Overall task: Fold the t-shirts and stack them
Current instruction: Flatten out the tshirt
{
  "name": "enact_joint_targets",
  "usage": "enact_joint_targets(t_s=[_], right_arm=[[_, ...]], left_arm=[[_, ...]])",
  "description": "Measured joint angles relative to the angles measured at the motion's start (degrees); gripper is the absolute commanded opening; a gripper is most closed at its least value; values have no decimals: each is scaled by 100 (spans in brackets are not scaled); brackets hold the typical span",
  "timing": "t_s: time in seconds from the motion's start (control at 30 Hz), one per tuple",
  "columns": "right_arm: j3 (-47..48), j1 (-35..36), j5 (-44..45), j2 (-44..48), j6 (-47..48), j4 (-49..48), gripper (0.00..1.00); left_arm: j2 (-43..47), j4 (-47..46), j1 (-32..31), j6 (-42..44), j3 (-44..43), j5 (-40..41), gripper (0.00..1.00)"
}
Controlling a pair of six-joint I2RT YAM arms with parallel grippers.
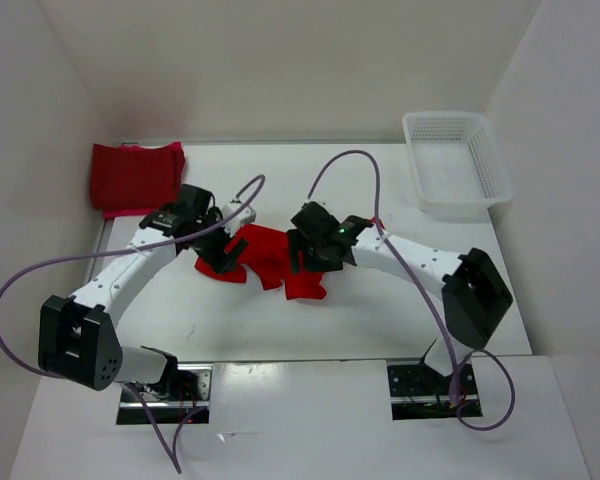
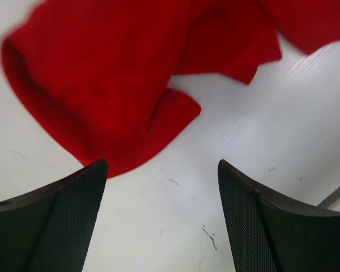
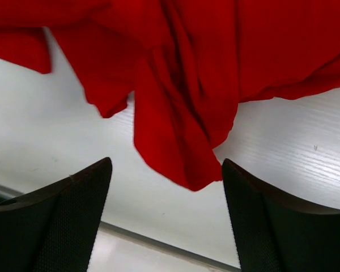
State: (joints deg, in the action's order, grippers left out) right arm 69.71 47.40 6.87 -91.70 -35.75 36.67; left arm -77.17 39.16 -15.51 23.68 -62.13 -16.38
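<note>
No legible text, label, brand, number or sign in any view.

Bright red t-shirt [image 1: 265, 255], white mesh basket [image 1: 460, 205]

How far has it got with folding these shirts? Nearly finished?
Partly. Done: a folded pile sits in the far left corner, a pinker edge showing beneath the red top layer. In hand: nothing is gripped; the left pincer and right pincer hang open over a crumpled bright red shirt mid-table. Left: flatten and fold that shirt, then add it to the pile.
</note>
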Motion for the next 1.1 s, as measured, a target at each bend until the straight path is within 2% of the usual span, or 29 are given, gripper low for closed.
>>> enact_joint_targets(t_s=[0.23,0.53,0.63,0.7,0.73,0.77,0.8,0.83,0.87,0.9,0.93,0.97,1.0,1.1], right_arm=[[-437,28,-184,-507,-367,-275,77],[-669,35,-437,-800,-640,-476,79],[-822,35,-474,-800,-704,-555,79],[-916,35,-520,-800,-748,-579,77],[-951,35,-555,-800,-772,-595,75],[-960,35,-586,-800,-796,-612,67],[-966,35,-627,-800,-809,-647,59],[-975,35,-660,-809,-824,-688,49],[-979,35,-682,-820,-826,-715,28],[-986,35,-713,-826,-822,-741,18],[-994,35,-726,-831,-863,-763,11],[-1003,35,-726,-831,-894,-774,4],[-1008,35,-708,-831,-922,-774,0],[-1016,-81,-643,-800,-955,-730,0]], left_arm=[[-98,-765,-470,-39,1010,839,87],[-1215,-1878,-1408,-173,1147,1878,89],[-1436,-2138,-1482,-249,1141,2229,89],[-1473,-2275,-1482,-295,1145,2385,85],[-1488,-2330,-1482,-308,1154,2450,82],[-1495,-2363,-1482,-310,1154,2496,76],[-1513,-2400,-1482,-319,1156,2533,60],[-1539,-2428,-1484,-339,1154,2570,52],[-1576,-2446,-1488,-350,1156,2603,45],[-1615,-2450,-1491,-326,1158,2664,37],[-1635,-2468,-1491,-339,1163,2682,17],[-1665,-2457,-1491,-356,1163,2719,8],[-1685,-2459,-1488,-350,1165,2747,1],[-1698,-2411,-1425,-297,1154,2767,0]])
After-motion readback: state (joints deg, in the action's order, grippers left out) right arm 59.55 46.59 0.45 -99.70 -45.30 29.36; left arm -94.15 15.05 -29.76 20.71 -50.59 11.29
